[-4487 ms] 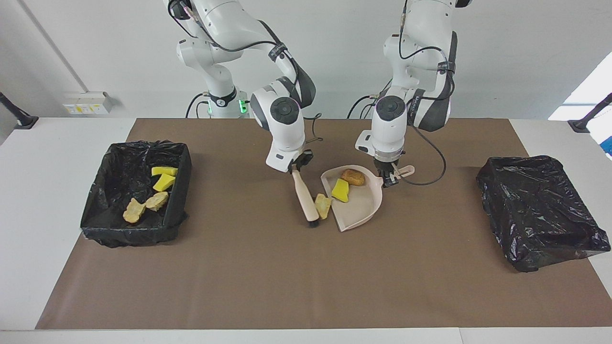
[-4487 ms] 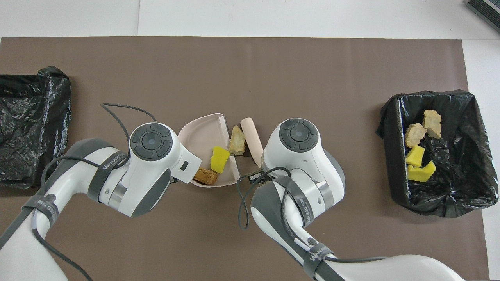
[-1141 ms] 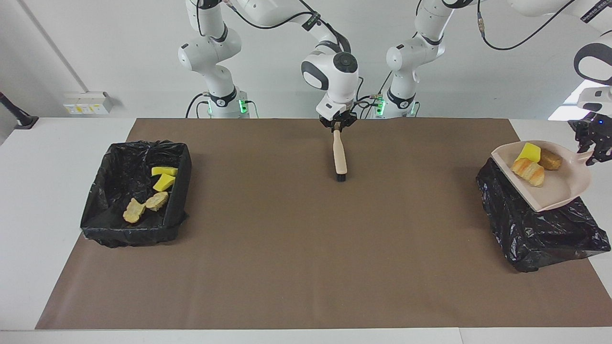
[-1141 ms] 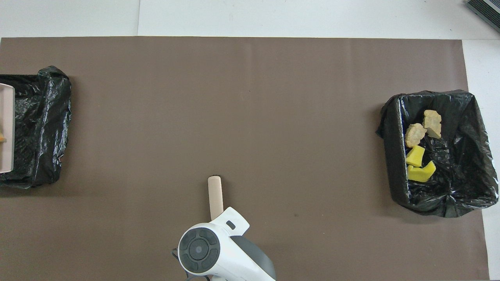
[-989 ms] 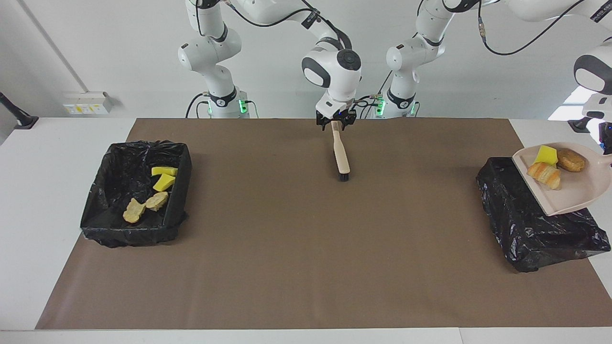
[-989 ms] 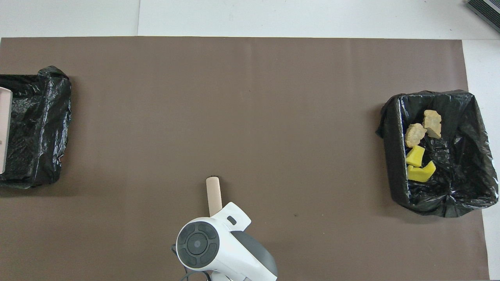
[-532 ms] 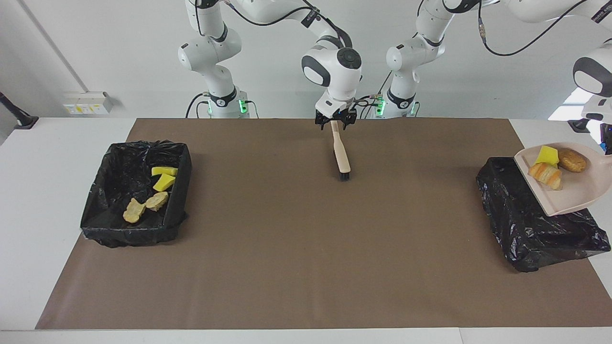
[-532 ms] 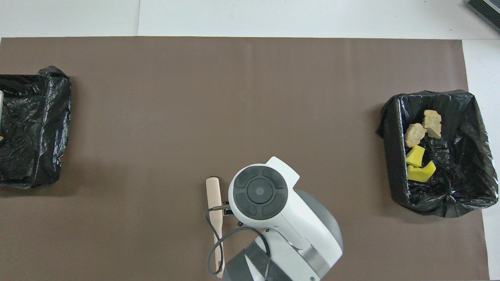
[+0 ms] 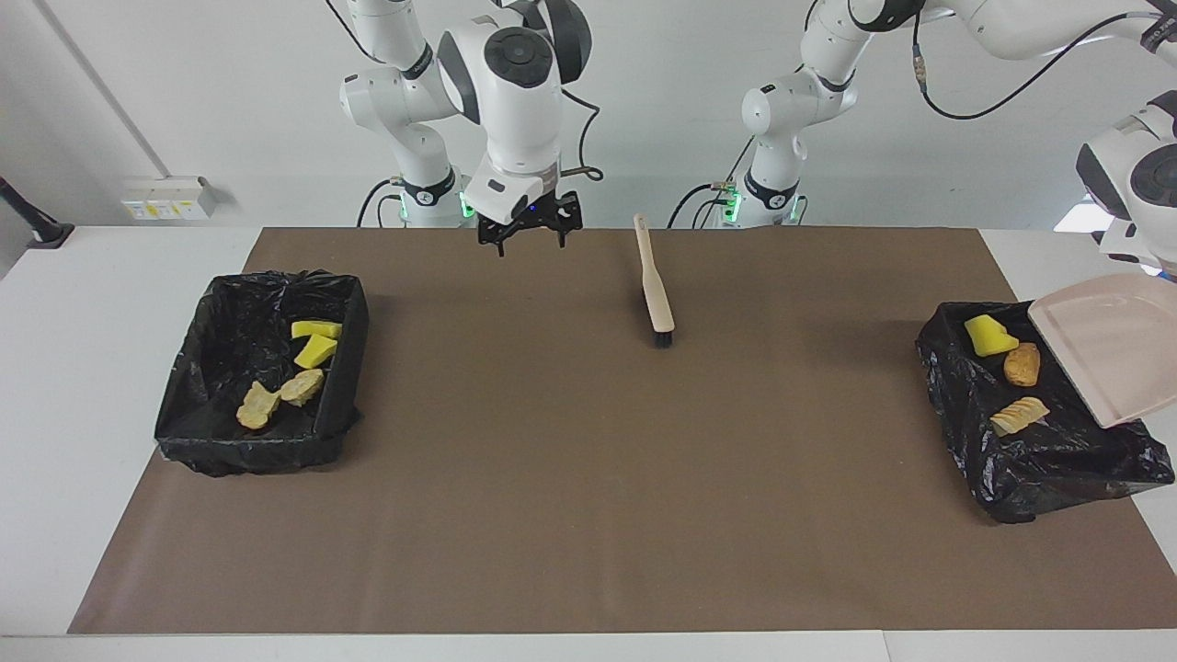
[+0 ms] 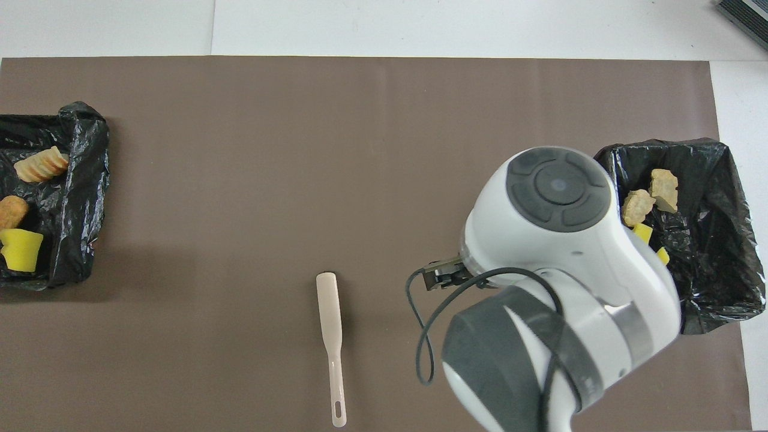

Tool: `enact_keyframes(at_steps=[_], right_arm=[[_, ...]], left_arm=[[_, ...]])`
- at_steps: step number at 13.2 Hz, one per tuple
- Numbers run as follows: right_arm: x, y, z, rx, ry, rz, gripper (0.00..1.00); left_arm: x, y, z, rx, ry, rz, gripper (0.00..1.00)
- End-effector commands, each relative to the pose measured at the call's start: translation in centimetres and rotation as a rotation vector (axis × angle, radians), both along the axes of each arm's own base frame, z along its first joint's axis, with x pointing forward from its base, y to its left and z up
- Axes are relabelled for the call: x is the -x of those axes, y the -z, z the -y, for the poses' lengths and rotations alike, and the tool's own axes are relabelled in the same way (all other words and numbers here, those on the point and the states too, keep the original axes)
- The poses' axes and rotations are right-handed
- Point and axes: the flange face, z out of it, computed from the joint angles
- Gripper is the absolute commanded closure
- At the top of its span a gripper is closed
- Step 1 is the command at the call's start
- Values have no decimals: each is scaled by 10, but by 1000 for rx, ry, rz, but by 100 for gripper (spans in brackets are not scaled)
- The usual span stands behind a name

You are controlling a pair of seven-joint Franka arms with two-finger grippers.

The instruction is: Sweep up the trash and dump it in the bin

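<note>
The beige dustpan (image 9: 1108,345) hangs tilted and empty over the black-lined bin (image 9: 1039,460) at the left arm's end. My left gripper (image 9: 1166,268) holds it at the view's edge. In that bin lie a yellow sponge chunk (image 9: 988,336), the orange-brown lump (image 9: 1021,364) and a tan chunk (image 9: 1019,416); they also show in the overhead view (image 10: 21,250), (image 10: 12,211), (image 10: 37,167). My right gripper (image 9: 531,237) is open and empty, raised over the middle of the mat, beside the brush (image 9: 655,285).
The second black-lined bin (image 9: 184,386) at the right arm's end holds two yellow chunks (image 9: 314,350) and two tan chunks (image 9: 257,405). The brush (image 10: 331,312) lies flat on the brown mat (image 9: 588,478), handle toward the robots. The right arm partly covers that bin (image 10: 720,240) from above.
The left gripper tipped the dustpan and the three scraps slid into the bin. The right gripper let go of the brush, rose and moved toward the right arm's end.
</note>
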Motion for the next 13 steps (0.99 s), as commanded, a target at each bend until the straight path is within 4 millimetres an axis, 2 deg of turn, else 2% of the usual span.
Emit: enact_keyframes(at_steps=[1, 2, 3, 4, 5, 8, 10, 13], right_arm=[[-12, -25, 59, -5, -32, 25, 0], [-18, -27, 81, -8, -30, 24, 0], [-22, -27, 95, -14, -39, 25, 0], [-26, -28, 108, -19, -41, 25, 0], [-29, -28, 119, -12, -41, 32, 0], [-37, -30, 150, 31, 0, 52, 0], [-45, -43, 173, 27, 40, 88, 0], [-55, -57, 220, 24, 126, 119, 0]], left_arm=[[8, -34, 13, -39, -12, 39, 100], [7, -38, 26, -18, -16, 41, 100], [4, -48, 46, 28, -23, 66, 100], [-2, -50, 66, 69, -25, 66, 100], [-10, -47, 97, 92, 1, 54, 100], [-21, -39, 163, 214, 9, 93, 100], [-22, -25, 189, 302, -58, 147, 100], [-29, 13, 253, 432, -190, 188, 100]])
